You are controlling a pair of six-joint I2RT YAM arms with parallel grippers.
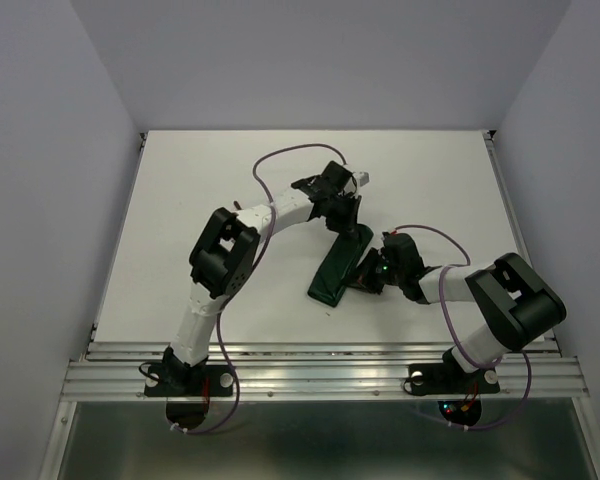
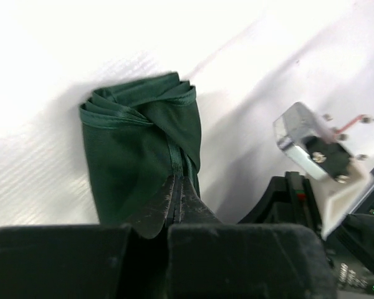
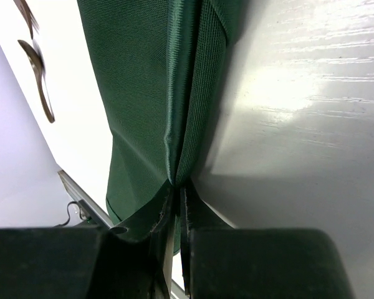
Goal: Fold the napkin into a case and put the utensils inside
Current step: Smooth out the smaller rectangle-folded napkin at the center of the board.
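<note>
Napkin (image 1: 336, 270): lying as a narrow folded band around mid-tabletop, running from far, beneath the left arm, toward near and slightly left. One end showing layered, overlapping folds in the left wrist view.
Left claw (image 2: 176, 187): shut but empty, moving above the far end of the band, with the cloth lying flat beneath it.
Right claw (image 3: 176, 190): gripping the shiny hem at the band's right edge, pressing shut on the fabric.
Utensils: spoon (image 3: 41, 84) resting on bare tabletop (image 1: 200, 180) off to the left of the band, apart from it. Fork (image 3: 25, 12) lying just beyond, mostly cut off by the frame edge. Neither sitting inside the cloth yet.
Step in hand: probably holding the pinched edge still with the right claw while the left moves over the far end, to finish or tidy the case fold.
Doing it well: keeping the right claw still and low on the edge while only the left claw moves. Holding the edge straight and untwisted. Keeping the left claw high enough to clear the layers beneath. Avoiding any pull along the band's length.
Watching for: lower layers dragging or unrolling, and thin cloth slipping out of a pinch.
Setting down: laying the edge flat before letting go, and leaving one end open as a pocket mouth for the spoon and fork.
</note>
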